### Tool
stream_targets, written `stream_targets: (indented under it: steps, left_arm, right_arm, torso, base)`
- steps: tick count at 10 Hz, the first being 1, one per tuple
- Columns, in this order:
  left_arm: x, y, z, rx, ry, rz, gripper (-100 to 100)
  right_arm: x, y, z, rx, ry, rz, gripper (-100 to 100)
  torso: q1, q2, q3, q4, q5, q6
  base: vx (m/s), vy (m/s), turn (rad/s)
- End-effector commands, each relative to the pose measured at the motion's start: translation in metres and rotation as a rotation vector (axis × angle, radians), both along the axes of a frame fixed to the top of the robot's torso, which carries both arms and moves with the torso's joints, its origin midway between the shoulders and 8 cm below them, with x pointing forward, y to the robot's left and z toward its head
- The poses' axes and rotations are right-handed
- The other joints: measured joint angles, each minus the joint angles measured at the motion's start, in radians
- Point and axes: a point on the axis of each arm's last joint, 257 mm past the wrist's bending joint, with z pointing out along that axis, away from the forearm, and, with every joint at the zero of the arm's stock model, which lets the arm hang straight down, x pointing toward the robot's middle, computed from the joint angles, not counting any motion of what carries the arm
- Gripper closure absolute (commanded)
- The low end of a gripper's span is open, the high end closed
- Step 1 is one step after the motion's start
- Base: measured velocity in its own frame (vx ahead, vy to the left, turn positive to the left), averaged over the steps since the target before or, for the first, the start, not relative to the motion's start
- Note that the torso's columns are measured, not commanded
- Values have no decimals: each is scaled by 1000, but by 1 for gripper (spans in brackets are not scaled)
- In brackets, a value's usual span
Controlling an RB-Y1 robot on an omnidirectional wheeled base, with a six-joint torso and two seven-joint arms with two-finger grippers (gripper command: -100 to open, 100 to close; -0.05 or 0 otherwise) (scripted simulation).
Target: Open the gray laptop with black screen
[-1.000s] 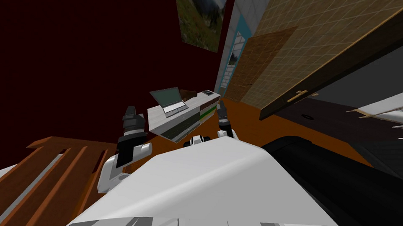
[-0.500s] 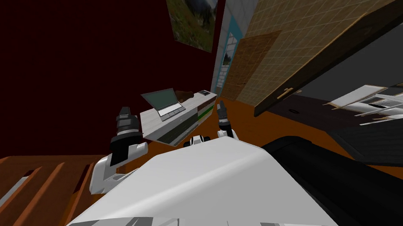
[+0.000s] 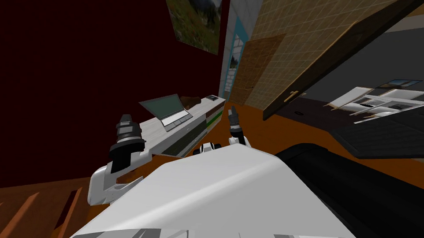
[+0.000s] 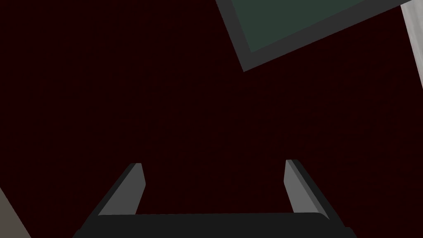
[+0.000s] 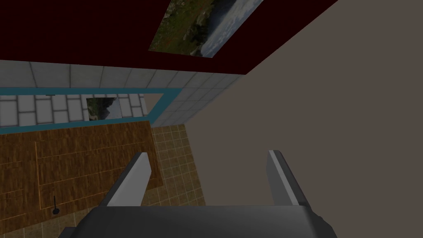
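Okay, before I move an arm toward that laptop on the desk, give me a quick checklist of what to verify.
1. Laptop lid: stands raised, screen facing me, ok.
2. Left tool open with nothing in it: ok.
3. Right tool open with nothing in it: ok.
4. Left tool lined up with the lid: not ok, the screen's corner sits beyond it and off to one side.
5. Brown thing behind the laptop apart from the lid: cannot tell.

White forearms (image 3: 104, 186), dark joints (image 3: 127, 147); thin grey fingers (image 4: 124, 198) on dark box (image 4: 206, 225)
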Motion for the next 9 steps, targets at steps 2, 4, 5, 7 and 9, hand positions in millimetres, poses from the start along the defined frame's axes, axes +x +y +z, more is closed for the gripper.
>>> stream_targets:
  steps: [2,4,5,7,9]
  left_arm:
    - [-4,36,-8,-2,60,95,-100]
    - [-10,64,-13,-8,105,170,-100]
    - [-13,77,-14,-7,119,203,-100]
    - [-17,91,-19,-17,148,244,-100]
    - [-26,116,-23,-28,185,314,-100]
  right_arm:
    - [0,0,0,0,0,0,0]
    - [0,0,0,0,0,0,0]
    - [0,0,0,0,0,0,0]
    - [0,0,0,0,0,0,0]
    - [0,0,0,0,0,0,0]
  torso:
    - [1,-1,0,0,0,0]
    - [-1,1,1,0,0,0]
    - [0,0,0,0,0,0]
    - [1,1,0,0,0,-1]
    - [0,0,0,0,0,0]
  base:
    - [55,32,-187]
    - [44,17,-195]
    - [57,30,-238]
    - [42,28,-104]
    - [61,36,-244]
